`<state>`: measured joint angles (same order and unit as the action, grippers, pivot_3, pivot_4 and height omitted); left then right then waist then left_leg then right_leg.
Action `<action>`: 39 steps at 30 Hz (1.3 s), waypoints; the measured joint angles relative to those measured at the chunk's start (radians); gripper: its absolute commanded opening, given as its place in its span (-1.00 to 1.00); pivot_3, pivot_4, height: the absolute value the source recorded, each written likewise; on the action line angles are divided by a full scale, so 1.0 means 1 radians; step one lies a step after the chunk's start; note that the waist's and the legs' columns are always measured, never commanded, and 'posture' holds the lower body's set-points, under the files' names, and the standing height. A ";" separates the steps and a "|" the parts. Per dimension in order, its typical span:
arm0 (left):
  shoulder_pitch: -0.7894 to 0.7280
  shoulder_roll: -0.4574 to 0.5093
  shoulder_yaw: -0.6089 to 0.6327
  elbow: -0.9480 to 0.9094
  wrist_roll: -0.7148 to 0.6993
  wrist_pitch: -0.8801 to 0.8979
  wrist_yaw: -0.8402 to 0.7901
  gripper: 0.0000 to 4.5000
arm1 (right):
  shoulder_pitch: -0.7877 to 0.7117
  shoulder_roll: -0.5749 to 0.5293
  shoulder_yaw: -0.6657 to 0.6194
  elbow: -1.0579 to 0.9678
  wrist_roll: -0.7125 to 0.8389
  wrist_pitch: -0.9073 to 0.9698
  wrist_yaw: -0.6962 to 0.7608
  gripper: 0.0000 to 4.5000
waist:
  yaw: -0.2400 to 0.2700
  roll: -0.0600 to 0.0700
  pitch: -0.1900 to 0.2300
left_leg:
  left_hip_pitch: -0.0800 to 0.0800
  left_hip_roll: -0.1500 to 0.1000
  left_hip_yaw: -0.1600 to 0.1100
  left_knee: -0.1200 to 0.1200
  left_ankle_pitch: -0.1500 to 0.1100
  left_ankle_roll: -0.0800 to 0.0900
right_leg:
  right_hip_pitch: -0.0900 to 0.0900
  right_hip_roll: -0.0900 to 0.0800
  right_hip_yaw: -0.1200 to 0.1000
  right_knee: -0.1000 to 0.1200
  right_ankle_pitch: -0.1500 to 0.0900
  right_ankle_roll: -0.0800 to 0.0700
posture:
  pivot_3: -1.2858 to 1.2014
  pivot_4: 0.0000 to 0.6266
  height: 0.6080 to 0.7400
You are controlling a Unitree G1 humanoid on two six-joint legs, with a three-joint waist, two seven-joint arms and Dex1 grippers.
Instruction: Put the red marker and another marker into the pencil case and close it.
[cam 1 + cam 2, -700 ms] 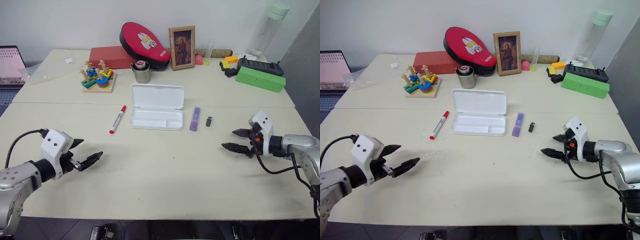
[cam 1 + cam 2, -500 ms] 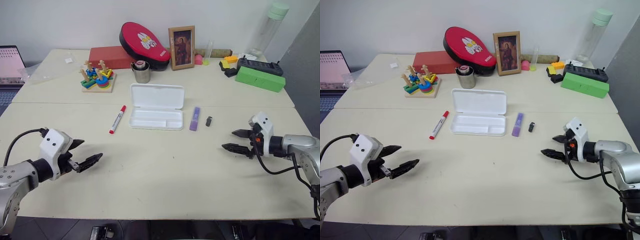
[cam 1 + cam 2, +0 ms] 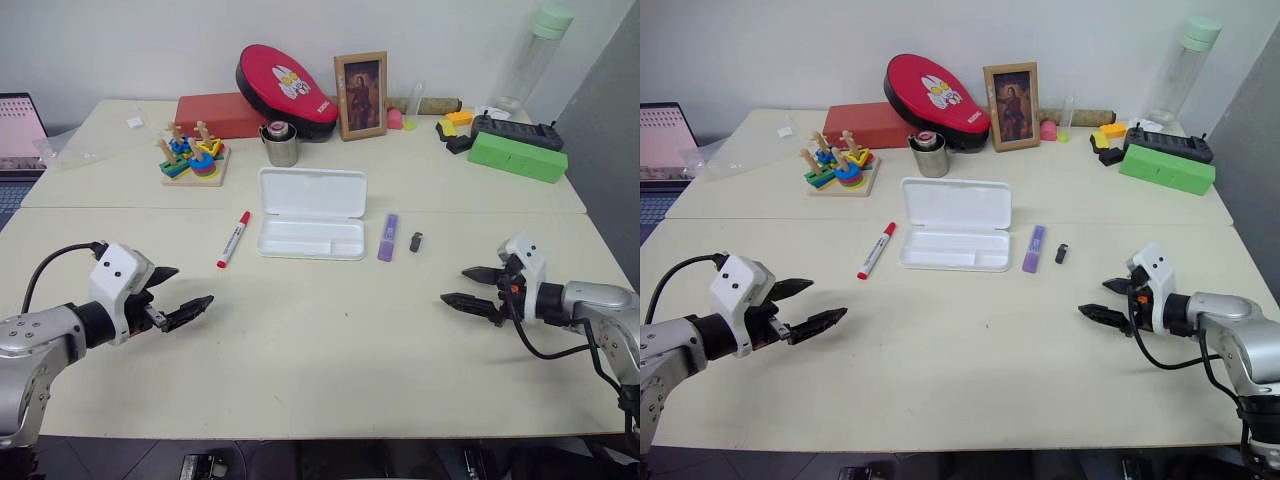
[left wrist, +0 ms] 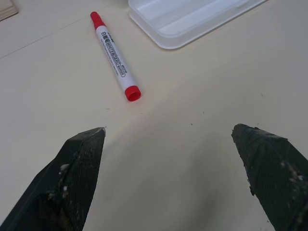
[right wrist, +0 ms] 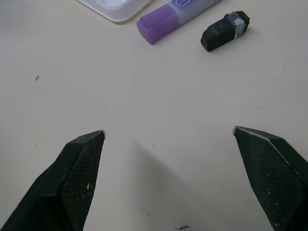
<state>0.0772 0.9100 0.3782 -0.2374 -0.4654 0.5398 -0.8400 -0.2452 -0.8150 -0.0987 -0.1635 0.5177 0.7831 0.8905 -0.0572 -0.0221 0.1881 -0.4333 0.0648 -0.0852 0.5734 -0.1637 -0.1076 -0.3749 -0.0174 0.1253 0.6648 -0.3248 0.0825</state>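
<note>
Left gripper [image 3: 183, 306] jaws wide apart, empty, red marker [image 3: 234, 239] at one o'clock beyond them, seemingly well short of contact, right gripper [image 3: 468, 295] likewise spread, purple highlighter [image 3: 387, 237] at eleven o'clock, pencil case [image 3: 311, 213] open between.

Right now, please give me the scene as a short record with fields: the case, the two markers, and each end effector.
pencil case: lid open, tray empty
red marker: on the table, left of the case
purple highlighter: on the table, right of the case
left end effector: open, holds nothing, short of the red marker
right end effector: open, holds nothing, short of the highlighter
</note>
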 measured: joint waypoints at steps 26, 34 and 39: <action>-0.097 -0.229 -0.168 -0.190 -0.081 0.066 0.086 1.00 | -0.413 0.351 0.280 0.180 -0.108 -0.088 -0.059 0.99 | -0.002 0.000 0.000 | 0.002 0.000 -0.002 0.005 0.001 -0.001 | 0.000 0.001 0.000 0.014 0.001 0.000 | 0.03 -0.52 1.00; -0.206 -0.322 -0.256 -0.196 -0.086 0.064 0.116 1.00 | -0.576 0.478 0.412 0.529 -0.269 -0.237 -0.007 0.99 | -0.001 0.000 0.000 | 0.002 0.000 -0.004 0.006 0.001 -0.001 | 0.000 0.002 -0.002 0.015 0.001 0.000 | 0.03 -0.52 1.00; -0.247 -0.360 -0.267 -0.193 -0.086 0.059 0.134 1.00 | -0.643 0.542 0.484 0.705 -0.364 -0.342 0.050 0.47 | -0.001 0.000 0.000 | 0.002 0.000 -0.005 0.006 0.001 -0.001 | 0.001 0.002 -0.003 0.016 0.001 0.000 | 0.03 -0.52 1.00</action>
<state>-0.1698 0.5504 0.1108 -0.4302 -0.5514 0.5989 -0.7055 -0.8886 -0.2734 0.3855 0.5412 0.1532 0.4406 0.9404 -0.0584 -0.0222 0.1877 -0.4310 0.0644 -0.0905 0.5792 -0.1630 -0.1082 -0.3740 -0.0154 0.1226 0.6804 -0.3238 0.0825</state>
